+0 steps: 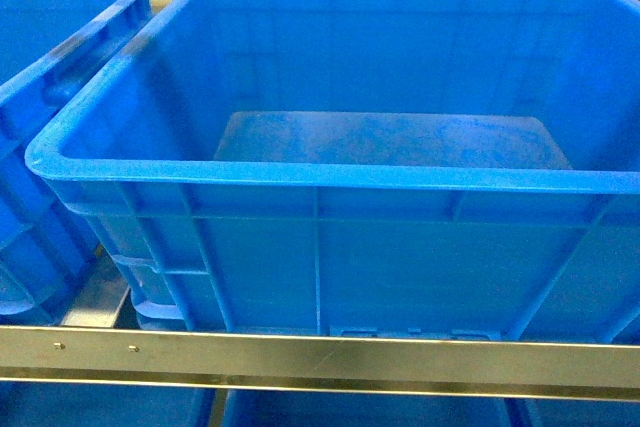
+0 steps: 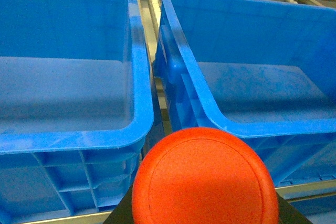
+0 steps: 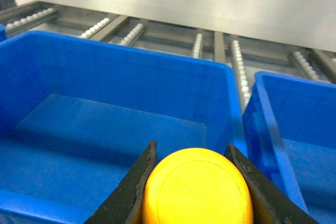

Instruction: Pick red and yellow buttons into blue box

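Observation:
The blue box (image 1: 300, 175) fills the head view, deep and ribbed, with nothing inside; neither gripper shows there. In the left wrist view the red button (image 2: 203, 177) has its domed cap close to the camera, held by my left gripper (image 2: 203, 211), whose black fingers peek out at both lower sides. It hangs before the gap between two crates, the blue box (image 2: 190, 72) at right. In the right wrist view my right gripper (image 3: 191, 153) is shut on the yellow button (image 3: 197, 190), with black fingers (image 3: 139, 182) against both sides, over the near rim of the blue box (image 3: 131, 77).
A second blue crate (image 1: 60, 67) stands left of the box, also in the left wrist view (image 2: 68, 140). Another crate (image 3: 294, 124) sits to the right. A metal rail (image 1: 320, 357) runs along the front. Roller tracks (image 3: 236, 61) lie behind the crates.

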### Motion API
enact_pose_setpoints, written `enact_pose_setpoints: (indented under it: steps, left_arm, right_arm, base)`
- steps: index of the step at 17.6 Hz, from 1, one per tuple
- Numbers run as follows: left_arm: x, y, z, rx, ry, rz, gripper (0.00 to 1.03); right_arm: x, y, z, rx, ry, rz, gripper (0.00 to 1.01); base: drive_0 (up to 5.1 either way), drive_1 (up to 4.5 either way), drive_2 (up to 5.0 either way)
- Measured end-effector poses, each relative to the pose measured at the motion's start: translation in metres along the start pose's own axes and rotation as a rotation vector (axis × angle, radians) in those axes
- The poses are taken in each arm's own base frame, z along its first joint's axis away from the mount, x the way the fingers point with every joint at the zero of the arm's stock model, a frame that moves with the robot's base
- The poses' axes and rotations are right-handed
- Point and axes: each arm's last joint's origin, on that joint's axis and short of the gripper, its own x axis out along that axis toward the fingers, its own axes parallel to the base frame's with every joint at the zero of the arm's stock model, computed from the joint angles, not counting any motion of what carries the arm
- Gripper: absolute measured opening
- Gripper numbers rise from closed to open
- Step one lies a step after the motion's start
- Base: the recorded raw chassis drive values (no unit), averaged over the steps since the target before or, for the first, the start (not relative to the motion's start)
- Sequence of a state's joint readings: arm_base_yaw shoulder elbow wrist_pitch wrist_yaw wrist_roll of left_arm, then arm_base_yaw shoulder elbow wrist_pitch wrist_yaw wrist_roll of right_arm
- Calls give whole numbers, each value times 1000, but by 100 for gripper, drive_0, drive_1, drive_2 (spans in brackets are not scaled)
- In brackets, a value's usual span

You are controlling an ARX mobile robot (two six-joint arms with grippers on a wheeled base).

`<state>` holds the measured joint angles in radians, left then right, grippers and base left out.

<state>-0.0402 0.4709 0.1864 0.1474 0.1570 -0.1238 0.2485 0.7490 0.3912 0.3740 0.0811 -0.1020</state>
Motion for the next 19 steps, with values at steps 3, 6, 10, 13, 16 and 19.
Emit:
enact_pose_setpoints:
  steps: [3,6,10,13,16,19]
  left_arm:
    - [0,0,0,0,0,0,24]
    - [0,0,0,0,-1,0,24]
    - [0,0,0,0,-1,0,24]
    - [0,0,0,0,-2,0,24]
    - [0,0,0,0,-1,0,24]
    - [0,0,0,0,-1,0,24]
  right_arm:
    - [31,7,18,-42,3,82,33]
    - [76,31,31,-94,99,234,33]
    - [141,53,30,-137,258,318,33]
    - [207,69,19,-166,476,372,33]
    - [246,77,-4,-251,608,355,33]
    - [255,75,-7,-297,626,341,33]
  base:
    - [0,0,0]
    - [0,0,0]
    - [0,0,0]
    - [0,0,0]
    - [0,0,0]
    - [0,0,0]
